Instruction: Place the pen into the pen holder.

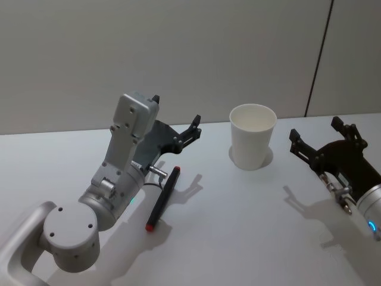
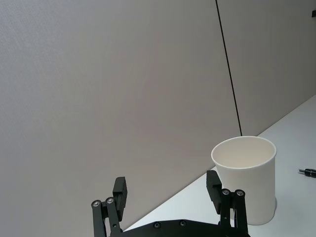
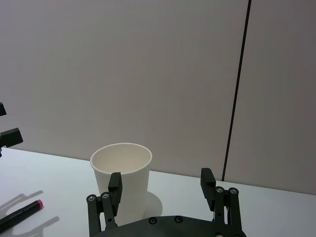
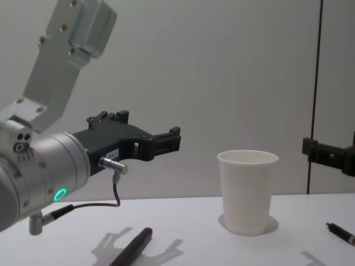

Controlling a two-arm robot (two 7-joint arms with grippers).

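Left gripper (image 1: 176, 110) raised off table (image 1: 250, 238), fingers apart, nothing held, aimed toward cup (image 1: 252, 137). Pen (image 1: 162, 198) flat on table just beneath, red end nearest me. Cup upright, right of pen and farther back. Right gripper (image 1: 315, 130) right of cup, fingers apart, idle. Step, as I judge: pickup not begun. Next: lower onto barrel, clamp, lift, tip upright over rim.
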